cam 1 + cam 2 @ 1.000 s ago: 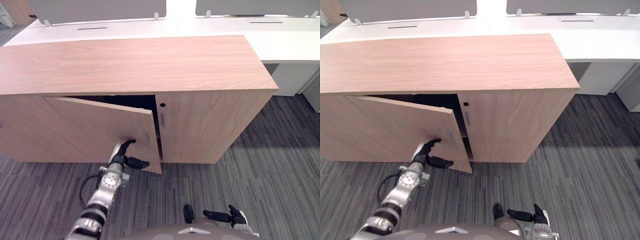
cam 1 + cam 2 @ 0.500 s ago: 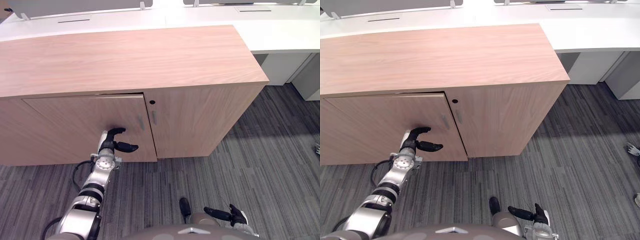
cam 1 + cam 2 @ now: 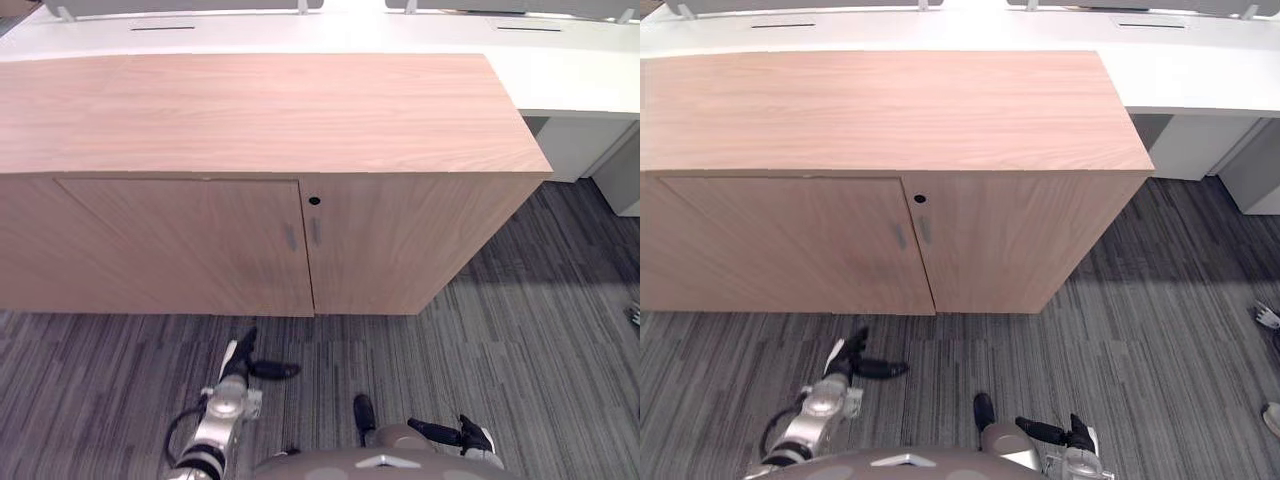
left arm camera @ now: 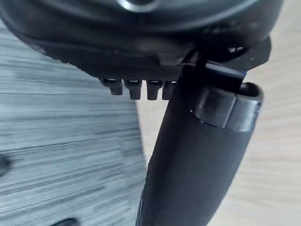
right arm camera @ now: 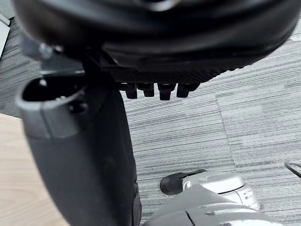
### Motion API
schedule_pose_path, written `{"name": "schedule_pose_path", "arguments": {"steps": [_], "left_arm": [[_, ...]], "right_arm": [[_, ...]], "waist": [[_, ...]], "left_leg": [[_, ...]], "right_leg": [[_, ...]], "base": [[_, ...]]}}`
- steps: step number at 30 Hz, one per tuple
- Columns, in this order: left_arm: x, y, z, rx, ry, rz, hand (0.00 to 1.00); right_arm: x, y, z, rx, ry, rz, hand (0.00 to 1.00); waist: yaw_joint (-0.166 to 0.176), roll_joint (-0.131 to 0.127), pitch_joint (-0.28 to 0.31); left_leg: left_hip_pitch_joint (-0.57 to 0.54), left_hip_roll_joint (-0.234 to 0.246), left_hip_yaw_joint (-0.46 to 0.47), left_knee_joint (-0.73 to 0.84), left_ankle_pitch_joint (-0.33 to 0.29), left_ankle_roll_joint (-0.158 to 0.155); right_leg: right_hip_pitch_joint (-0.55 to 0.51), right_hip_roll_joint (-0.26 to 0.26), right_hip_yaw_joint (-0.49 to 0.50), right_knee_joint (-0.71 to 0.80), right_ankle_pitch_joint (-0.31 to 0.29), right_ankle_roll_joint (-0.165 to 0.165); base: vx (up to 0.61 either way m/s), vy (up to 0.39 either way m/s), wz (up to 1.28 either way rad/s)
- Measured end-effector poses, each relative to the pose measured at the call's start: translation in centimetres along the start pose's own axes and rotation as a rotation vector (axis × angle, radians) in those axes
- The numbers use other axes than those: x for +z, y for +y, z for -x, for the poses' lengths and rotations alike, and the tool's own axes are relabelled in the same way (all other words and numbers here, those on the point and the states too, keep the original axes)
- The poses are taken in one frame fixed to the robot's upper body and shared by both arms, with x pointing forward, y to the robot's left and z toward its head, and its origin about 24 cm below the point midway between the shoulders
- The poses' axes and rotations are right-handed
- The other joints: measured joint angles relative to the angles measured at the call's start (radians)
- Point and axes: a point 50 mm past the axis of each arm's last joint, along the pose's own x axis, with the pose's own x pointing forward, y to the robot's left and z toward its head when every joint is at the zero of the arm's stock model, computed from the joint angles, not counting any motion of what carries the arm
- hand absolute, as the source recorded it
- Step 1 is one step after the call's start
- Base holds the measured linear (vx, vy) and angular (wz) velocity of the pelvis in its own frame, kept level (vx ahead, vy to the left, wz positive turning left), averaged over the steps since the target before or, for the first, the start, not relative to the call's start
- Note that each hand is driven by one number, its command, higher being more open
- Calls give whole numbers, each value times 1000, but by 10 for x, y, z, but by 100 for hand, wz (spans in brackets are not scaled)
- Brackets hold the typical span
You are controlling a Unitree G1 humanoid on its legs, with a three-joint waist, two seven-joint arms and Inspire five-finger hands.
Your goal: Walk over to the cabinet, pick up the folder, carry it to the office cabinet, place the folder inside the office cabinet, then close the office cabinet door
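Your left hand (image 3: 238,368) hung over the carpet (image 3: 520,340), fingers straight (thumb spread wide). Ahead of its fingertips, well apart, the door (image 3: 180,245) of the office cabinet (image 3: 260,110) sat flush shut. Your right hand (image 3: 465,436) idled low, fingers relaxed.

I read no text, label or number on the office cabinet (image 3: 270,110), the desks (image 3: 570,85) or the carpet (image 3: 520,340).

Closed door (image 3: 790,240) on office cabinet (image 3: 890,110); left robot hand (image 3: 848,360) low above carpet (image 3: 1120,330).
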Motion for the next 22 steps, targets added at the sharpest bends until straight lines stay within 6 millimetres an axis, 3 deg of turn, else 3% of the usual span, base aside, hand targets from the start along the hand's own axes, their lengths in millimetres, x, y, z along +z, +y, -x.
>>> {"name": "schedule_pose_path", "arguments": {"steps": [4, 6, 8, 17, 22], "left_arm": [[-46, 9, 9, 35, 177, 15, 100], [-69, 13, 19, 56, 258, 45, 100], [-78, 14, 23, 81, 287, 107, 100], [-80, 5, 24, 71, 298, 146, 100], [-76, 5, 22, 72, 290, 159, 100]], "right_arm": [[9, 1, -2, 3, -24, 0, 100], [12, -2, -3, -2, -24, 5, 100], [12, 0, -3, 3, -22, 5, 100], [-4, -8, -2, -16, 31, -7, 100], [0, -7, -3, -12, 25, -10, 100]], "waist": [[25, -2, 14], [39, 14, 17], [57, 10, 19], [51, 36, 1], [55, 34, -1]], "left_leg": [[-14, -9, -100, 35, 0, 0], [2, -3, -105, 0, -25, -2], [13, -6, -88, -18, -42, 4], [64, 4, -72, -45, -53, -10], [86, 13, -87, -56, -52, -8]], "right_leg": [[-1, 2, 35, 0, 4, 0], [-10, 13, 46, -1, 17, 8], [-17, 18, 72, -1, 30, 7], [-9, 44, 105, 0, 27, 2], [4, 57, 102, 0, 24, -7]], "base": [[-104, -16, -10], [-88, 40, -15], [-77, 43, -34], [33, 30, -23], [105, 34, -3]]}}
